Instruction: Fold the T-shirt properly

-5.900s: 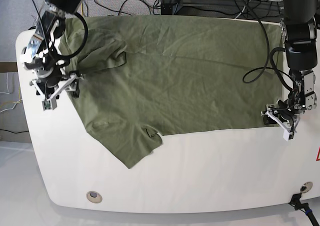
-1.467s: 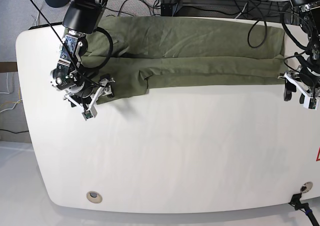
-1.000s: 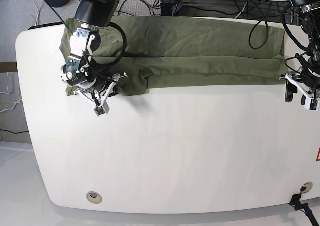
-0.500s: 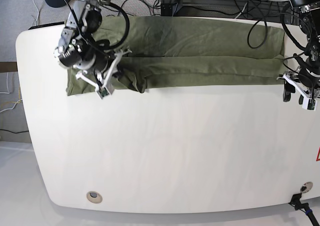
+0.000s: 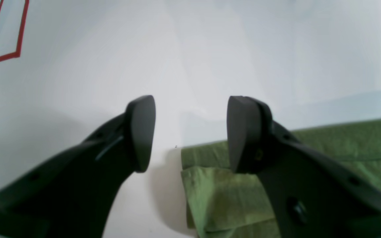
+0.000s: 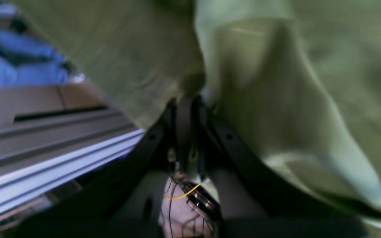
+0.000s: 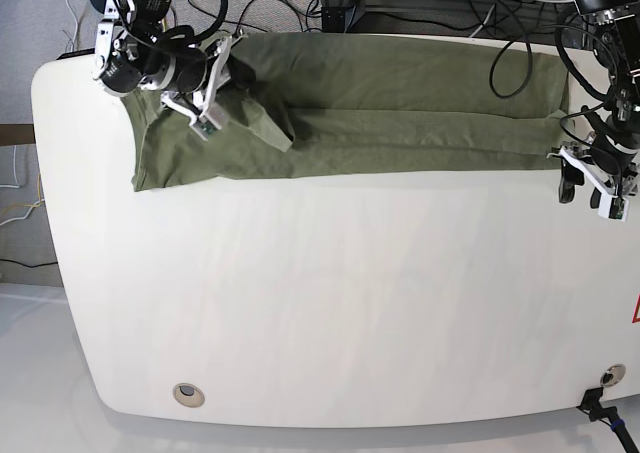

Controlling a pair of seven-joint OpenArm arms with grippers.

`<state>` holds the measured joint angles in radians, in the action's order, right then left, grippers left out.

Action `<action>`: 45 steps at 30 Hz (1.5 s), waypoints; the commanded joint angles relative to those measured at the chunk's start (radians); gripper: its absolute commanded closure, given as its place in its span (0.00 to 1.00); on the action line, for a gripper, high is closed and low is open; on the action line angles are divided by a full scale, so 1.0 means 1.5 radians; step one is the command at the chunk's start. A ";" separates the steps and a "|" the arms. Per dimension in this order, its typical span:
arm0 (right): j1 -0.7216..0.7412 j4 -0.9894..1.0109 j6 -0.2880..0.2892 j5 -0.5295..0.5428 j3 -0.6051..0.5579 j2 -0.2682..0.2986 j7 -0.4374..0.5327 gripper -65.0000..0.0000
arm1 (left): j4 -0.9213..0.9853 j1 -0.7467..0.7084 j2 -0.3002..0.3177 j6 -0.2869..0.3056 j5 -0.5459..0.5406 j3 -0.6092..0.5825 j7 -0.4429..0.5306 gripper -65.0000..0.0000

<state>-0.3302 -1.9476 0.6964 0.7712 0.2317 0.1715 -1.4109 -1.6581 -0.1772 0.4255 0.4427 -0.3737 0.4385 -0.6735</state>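
- T-shirt [image 7: 400,103] lies as a long olive band along the far edge of the white table [image 7: 330,303], folded lengthwise so its near edge runs almost straight across; that shape suits a lengthwise fold already made, judging by the doubled layer visible through the middle.
- At the base view's left, the right gripper [image 7: 215,91] is clamped tight on a pinch of cloth, lifting a flap above the sleeve end of the shirt. The right wrist view shows fabric bunched right at the closed tips [image 6: 185,99], draping away on both sides. Holding it raised like this probably lets the sleeve end be carried over toward the far edge without dragging the layers beneath.
- Compared with half a second earlier, this gripper has travelled toward the far edge, and the lifted flap now stands as a tilted peak where the cloth earlier lay low beside it.
- At the base view's right, the left gripper [image 7: 590,178] hangs with its jaws apart and nothing between them, just off the shirt's hem corner. In the left wrist view the folded corner [image 5: 217,185] lies beside and below the right-hand finger [image 5: 243,132], not gripped. It seems parked clear so the other arm can work.
- It has barely shifted over the last second and a half.
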 commanded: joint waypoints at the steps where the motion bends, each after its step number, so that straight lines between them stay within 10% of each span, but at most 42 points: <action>1: -0.004 -0.012 0.001 0.015 -0.013 0.018 0.010 1.00 | -0.010 0.007 0.014 -0.001 -0.005 0.006 0.014 0.50; 5: -0.023 -0.012 0.001 0.035 -0.038 0.036 0.010 1.00 | -0.010 0.006 0.014 -0.001 -0.005 0.006 0.014 0.50; 11: -0.041 -0.011 0.001 0.101 -0.103 0.111 0.010 0.30 | -0.010 0.006 0.014 -0.002 -0.005 0.006 0.014 0.50; 13: -0.041 -0.011 0.001 0.125 -0.139 0.145 0.010 0.25 | -0.010 0.006 0.014 -0.002 -0.005 0.006 0.014 0.50; 21: 0.052 -0.011 0.001 0.217 -0.106 0.203 0.018 0.33 | -0.010 0.006 0.013 -0.002 -0.005 0.006 0.014 0.50; 29: 0.118 -0.005 0.001 0.210 0.006 0.127 0.022 0.35 | -0.021 0.000 0.007 -0.002 -0.008 -0.026 0.015 0.51; 35: 0.057 -0.006 0.001 0.054 0.019 0.068 0.102 1.00 | -0.126 -0.063 -0.029 -0.001 -0.007 -0.026 0.054 0.99; 45: -0.031 -0.006 0.001 -0.092 0.017 0.038 0.228 1.00 | -0.156 -0.195 -0.066 0.000 -0.004 -0.033 0.087 1.00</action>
<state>-0.3790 -1.9411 0.6922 0.6315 0.2535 0.2211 -1.0931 -1.8801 -0.4507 0.3119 0.4446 -0.3691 0.3923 -0.5701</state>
